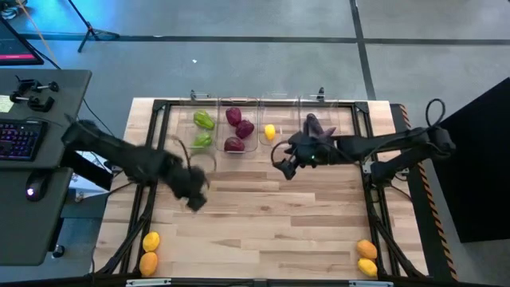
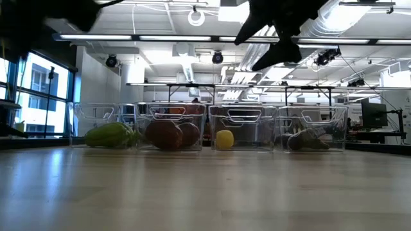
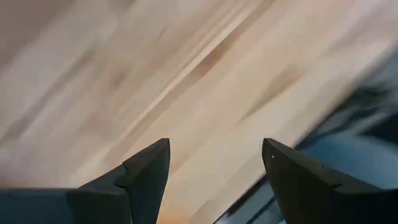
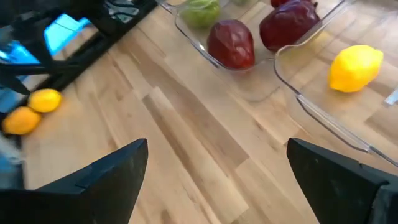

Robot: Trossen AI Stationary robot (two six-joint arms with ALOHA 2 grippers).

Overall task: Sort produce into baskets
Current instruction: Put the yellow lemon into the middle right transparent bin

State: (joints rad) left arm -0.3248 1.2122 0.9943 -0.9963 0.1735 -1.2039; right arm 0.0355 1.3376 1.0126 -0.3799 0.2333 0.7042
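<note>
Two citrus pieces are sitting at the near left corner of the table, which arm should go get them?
Left, probably. The left gripper hangs open and empty over the table's left half, nearer the yellow citrus and orange citrus. The right gripper, also open, hovers by the baskets.

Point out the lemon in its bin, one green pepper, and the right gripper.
lemon (image 4: 354,67), right wrist view, middle of its yellow skin.
green pepper (image 1: 204,119), high view, its centre.
right gripper (image 1: 284,169), high view, between its open fingertips.
</note>
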